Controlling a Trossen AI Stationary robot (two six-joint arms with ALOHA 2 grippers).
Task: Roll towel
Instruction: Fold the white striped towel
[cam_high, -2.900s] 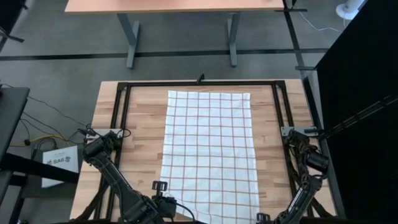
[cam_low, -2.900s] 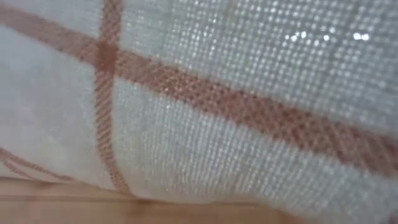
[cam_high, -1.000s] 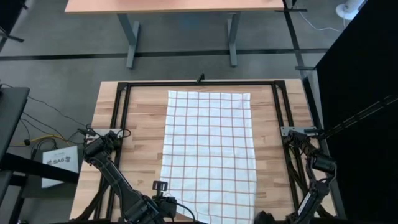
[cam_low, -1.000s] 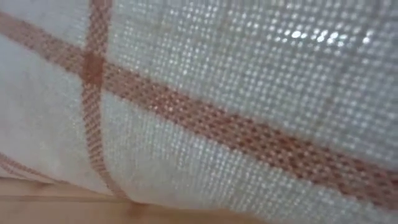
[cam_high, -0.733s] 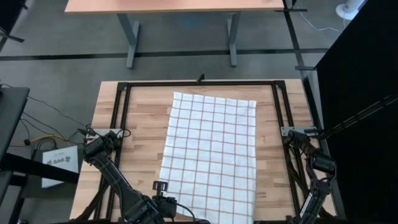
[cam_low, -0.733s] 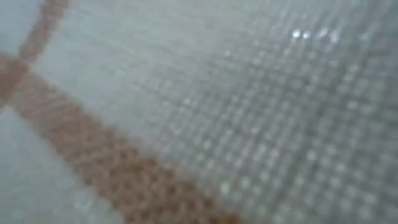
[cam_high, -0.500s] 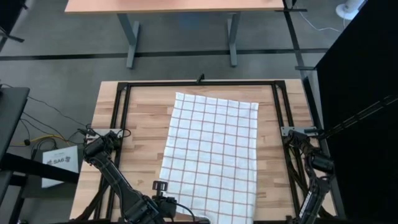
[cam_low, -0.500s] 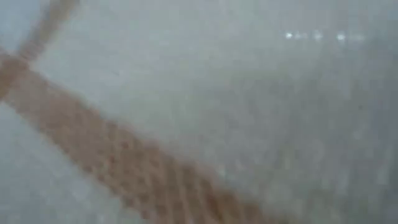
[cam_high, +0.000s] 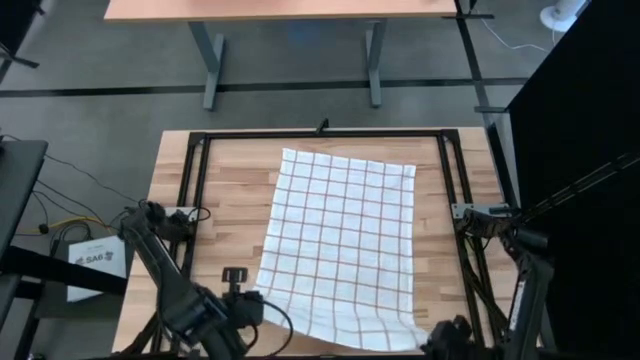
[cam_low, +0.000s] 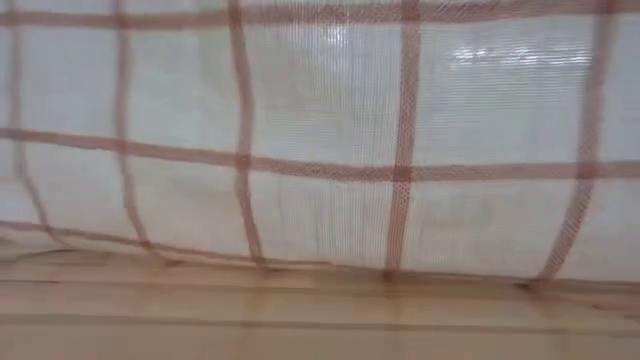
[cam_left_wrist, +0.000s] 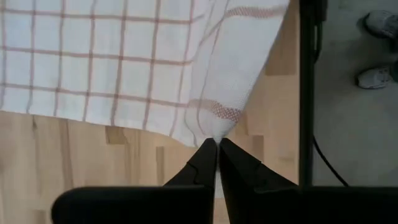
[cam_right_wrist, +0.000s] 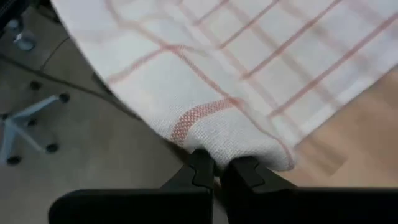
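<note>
The towel is lying flat on the table, not rolled yet, while the left gripper and right gripper are pinching its near corners tight.

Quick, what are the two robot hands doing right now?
Left gripper: shut on a corner of the towel.
Right gripper: shut on the towel's other near corner.

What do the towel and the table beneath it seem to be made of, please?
The towel looks like thin woven cloth, probably cotton: matte white, weave visible, light glowing through, reddish-brown grid lines. The table looks like pale jointed wood strips with a smooth finish; grain shows.
</note>
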